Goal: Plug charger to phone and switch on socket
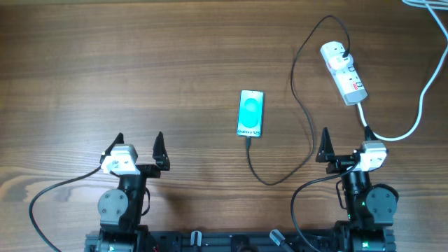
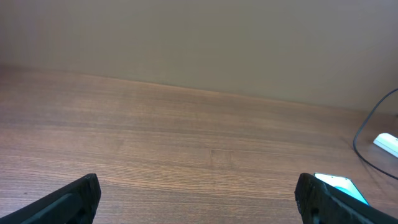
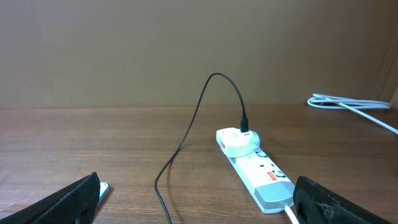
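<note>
Starting left: left gripper raised well above the near edge of the table, jaws spread wide with nothing between them, well apart from everything that matters. Further right, phone flat on the wood, screen lit, long axis running straight away from the robot, roughly midway between the two arms. Meeting its near short edge, the charger tip; impossible to tell whether fully seated. From there, looping toward the robot, then away and rightward to a white adapter on the far end of the socket. Lying ahead of the right gripper, near but not touching, long axis slanting away and leftward, thick white cord leaving its near end. Right jaws likewise spread and empty, clearly the nearer pair. Judged next: reaching forward for the switch among the red marks. No containers anywhere.
</note>
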